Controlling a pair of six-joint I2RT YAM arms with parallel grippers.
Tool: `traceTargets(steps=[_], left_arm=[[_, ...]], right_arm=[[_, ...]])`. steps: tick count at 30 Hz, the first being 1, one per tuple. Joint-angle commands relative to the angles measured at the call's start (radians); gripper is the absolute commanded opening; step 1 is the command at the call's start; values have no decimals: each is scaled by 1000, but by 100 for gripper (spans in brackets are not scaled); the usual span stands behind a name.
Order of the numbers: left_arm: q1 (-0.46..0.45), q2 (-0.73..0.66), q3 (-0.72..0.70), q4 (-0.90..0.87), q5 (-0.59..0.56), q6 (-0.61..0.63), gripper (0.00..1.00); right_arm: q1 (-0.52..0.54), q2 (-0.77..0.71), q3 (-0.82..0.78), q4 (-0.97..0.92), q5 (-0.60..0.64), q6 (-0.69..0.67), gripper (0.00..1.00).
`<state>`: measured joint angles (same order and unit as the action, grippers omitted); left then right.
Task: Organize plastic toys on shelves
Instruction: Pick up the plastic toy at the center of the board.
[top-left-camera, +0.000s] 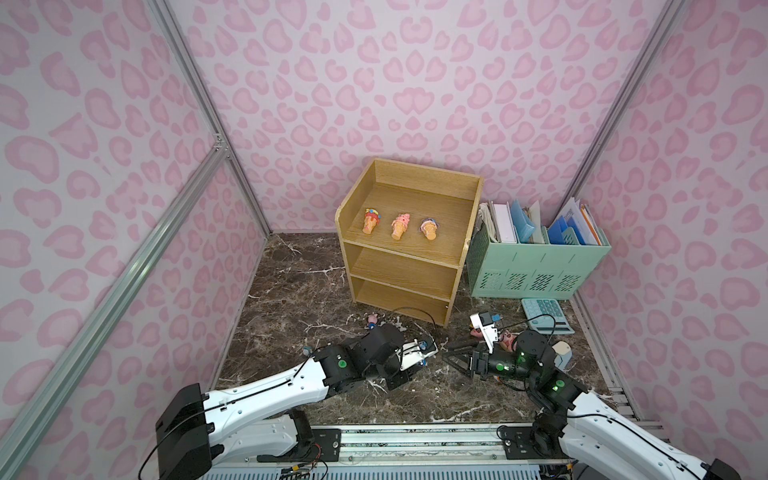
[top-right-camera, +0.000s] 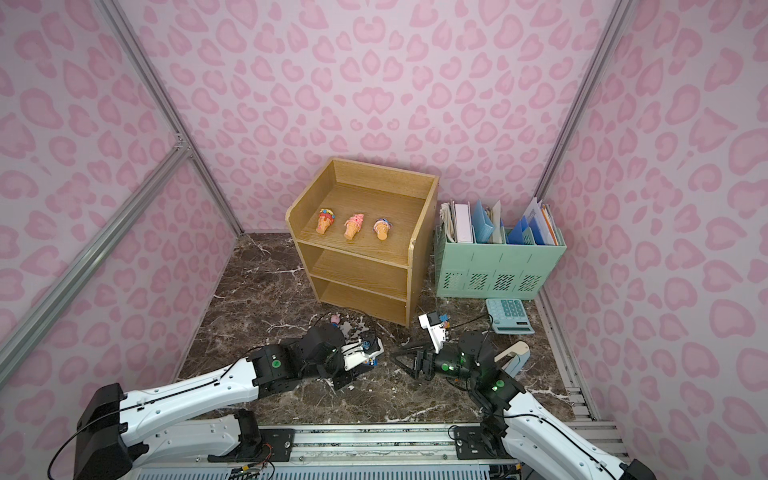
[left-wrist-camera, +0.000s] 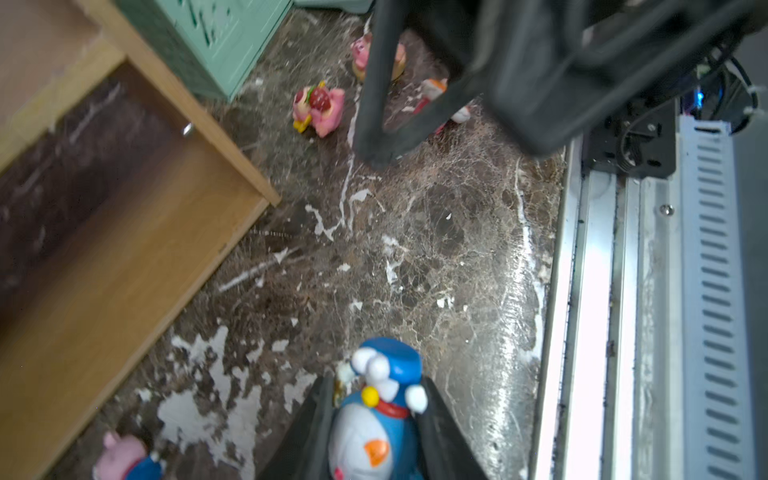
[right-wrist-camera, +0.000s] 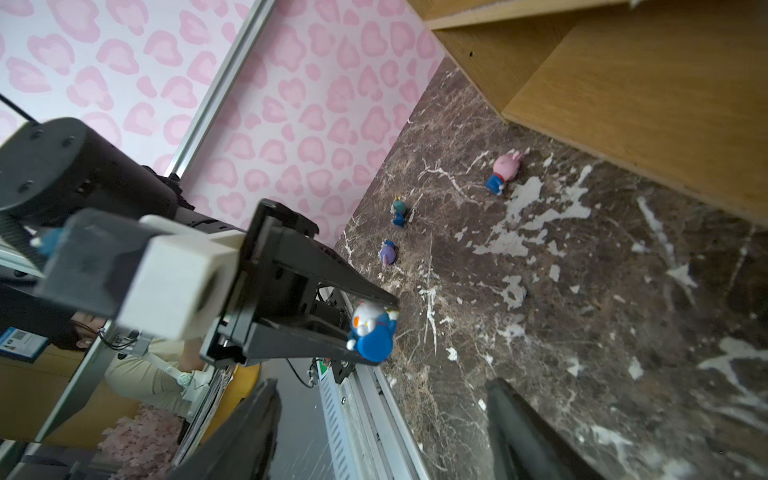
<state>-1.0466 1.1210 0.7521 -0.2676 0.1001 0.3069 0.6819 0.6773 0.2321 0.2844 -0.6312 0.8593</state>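
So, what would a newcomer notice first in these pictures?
Three ice-cream cone toys lie in a row on the top tier of the wooden shelf. In front of it, the left claw grips a blue-and-white figurine, and other small toys lie scattered on the dark marble table.

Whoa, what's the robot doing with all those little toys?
It's tidying toys onto the wooden shelf. Three ice-cream cone toys lie in a row on the top tier, and the two lower tiers are empty. The left hand is pinching a blue-and-white cat toy in front of the shelf. The right hand is open and empty, close by, facing it. A few more little toys, like a pink pig, lie on the marble table.
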Motion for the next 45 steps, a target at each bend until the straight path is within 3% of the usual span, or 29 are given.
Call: traceTargets(steps=[1, 7, 15, 29, 35, 39, 43, 44, 45], left_arm=[[-2, 11, 25, 9, 59, 307, 27], [-18, 82, 98, -84, 51, 357, 27], [-33, 92, 111, -73, 43, 366, 28], [-42, 97, 130, -105, 5, 386, 28], [-43, 93, 130, -121, 10, 385, 29], [-46, 70, 127, -120, 13, 356, 39], [-48, -38, 69, -36, -5, 264, 72], [-48, -78, 52, -12, -16, 224, 75], [-48, -139, 37, 9, -33, 161, 92]], right_arm=[[22, -6, -33, 82, 8, 85, 79], [100, 22, -46, 168, 55, 136, 79], [168, 117, -37, 232, 98, 160, 75], [226, 224, -22, 333, 105, 211, 42], [234, 235, -26, 354, 122, 219, 18], [235, 231, -31, 361, 134, 218, 13], [236, 192, -50, 372, 176, 210, 11], [239, 174, -57, 369, 195, 201, 11], [248, 149, -65, 363, 229, 185, 12]])
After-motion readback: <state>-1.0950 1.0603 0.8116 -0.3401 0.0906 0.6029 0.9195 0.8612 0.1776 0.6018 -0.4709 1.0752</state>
